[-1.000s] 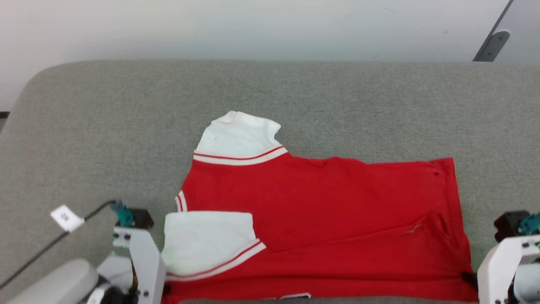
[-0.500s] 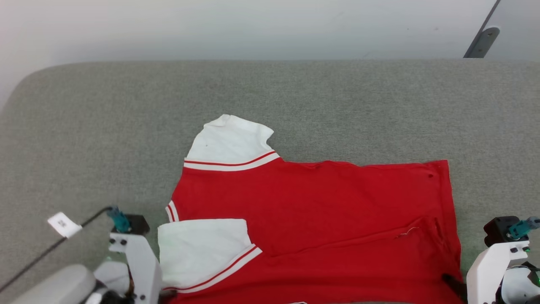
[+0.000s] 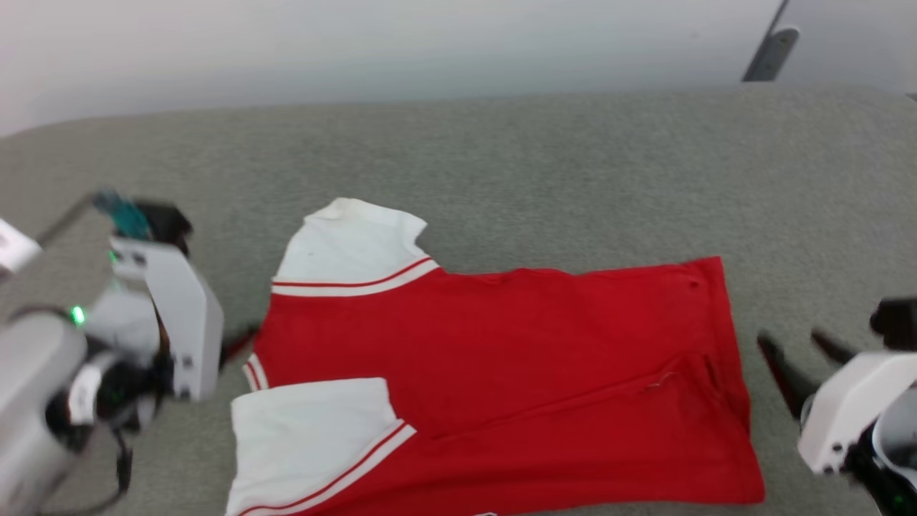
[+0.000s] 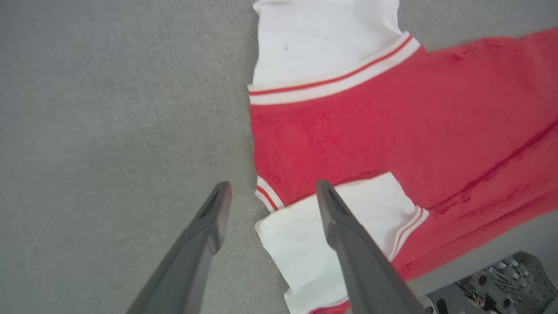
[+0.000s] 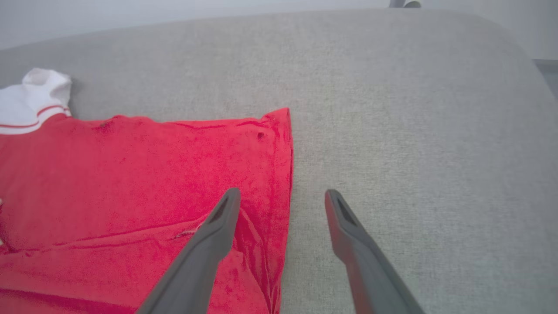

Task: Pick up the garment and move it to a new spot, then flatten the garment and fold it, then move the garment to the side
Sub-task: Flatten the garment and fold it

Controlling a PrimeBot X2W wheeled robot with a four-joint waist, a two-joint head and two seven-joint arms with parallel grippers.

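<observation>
The garment (image 3: 501, 344) is a red shirt with white sleeves and red-white striped trim. It lies flat on the grey cushioned surface (image 3: 501, 158), its near edge folded over the body. My left gripper (image 3: 231, 347) hovers open just left of the collar end. In the left wrist view that gripper (image 4: 272, 186) stands open above the garment (image 4: 392, 113), straddling the edge by the near white sleeve. My right gripper (image 3: 799, 351) is open beside the hem. In the right wrist view that gripper (image 5: 282, 194) straddles the garment's (image 5: 152, 174) right edge and holds nothing.
The grey surface (image 5: 414, 131) extends wide beyond and to the right of the shirt. A pale wall runs behind it, with a metal bracket (image 3: 770, 50) at the top right. A white tag (image 3: 11, 247) and cable hang by my left arm.
Both grippers have gone from shut to open and let go of the garment's near edge. The left gripper has risen and moved away. The head camera has also shifted.
</observation>
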